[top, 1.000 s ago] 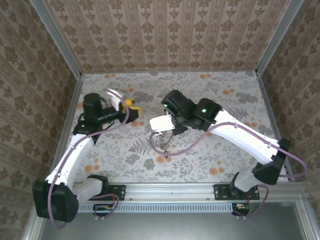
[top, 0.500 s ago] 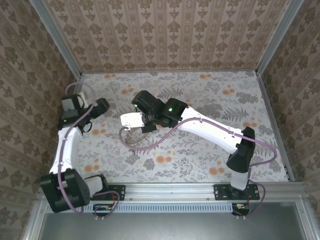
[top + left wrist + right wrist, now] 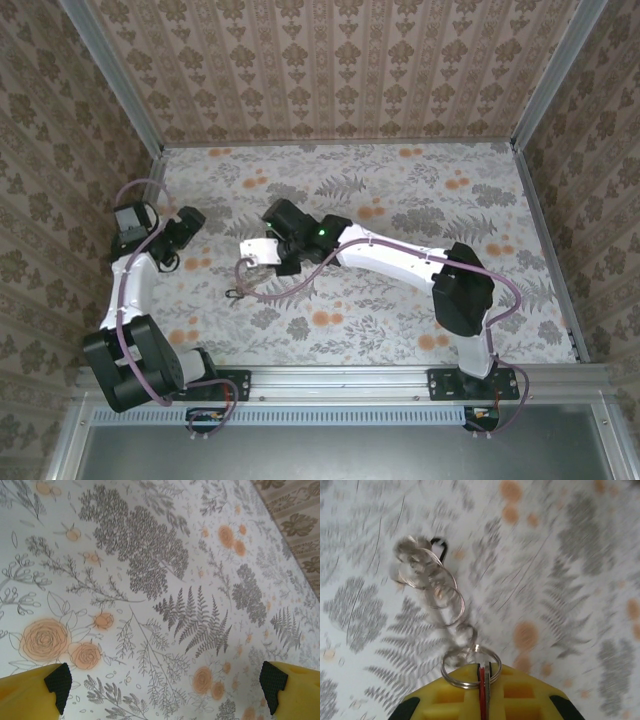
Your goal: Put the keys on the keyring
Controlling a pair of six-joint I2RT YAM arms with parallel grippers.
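Two claws differed: left claw point(image 3: 165, 680) gaped wide; right claw point(image 3: 482, 674) pinched the keyring point(image 3: 447, 679). Dangling rings point(image 3: 422, 570) could swing, tugging it loose.

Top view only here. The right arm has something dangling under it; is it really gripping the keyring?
Observer: Yes. The right wrist view shows the right gripper with its fingers shut on flat red and silver pieces on the keyring.
Operator: What hangs off it?
Observer: A chain of linked rings, blurred, with a small black piece at the far end. I can't make out separate keys.
Operator: And the left?
Observer: The left gripper is open, with nothing between its fingers and the flowered table beneath.
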